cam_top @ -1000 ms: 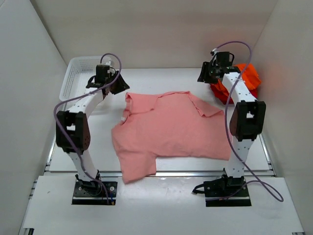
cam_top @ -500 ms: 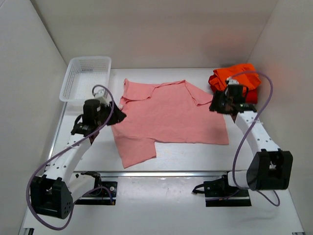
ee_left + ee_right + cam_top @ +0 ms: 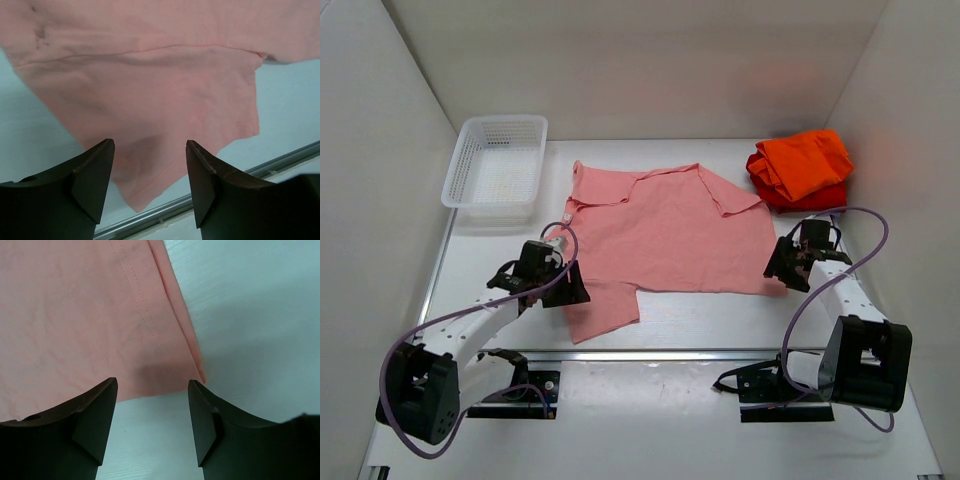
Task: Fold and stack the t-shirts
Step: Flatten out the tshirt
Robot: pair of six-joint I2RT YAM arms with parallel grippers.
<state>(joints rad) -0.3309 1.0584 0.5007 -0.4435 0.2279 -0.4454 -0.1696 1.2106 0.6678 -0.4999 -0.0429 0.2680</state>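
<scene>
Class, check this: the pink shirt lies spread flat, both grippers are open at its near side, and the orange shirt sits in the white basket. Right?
No: the top external view shows the orange shirt on the red shirt, far right, outside the white basket. The rest stands.

Seen from above, the left jaws cover the near left edge of the salmon-pink t-shirt (image 3: 670, 235) and the right jaws cover its near right corner. Whether they touch the cloth cannot be told. To the far right of this shirt, the red t-shirt (image 3: 795, 200) lies mostly hidden under the orange t-shirt (image 3: 805, 158). In both wrist views the upper edge cuts off the pink cloth.
</scene>
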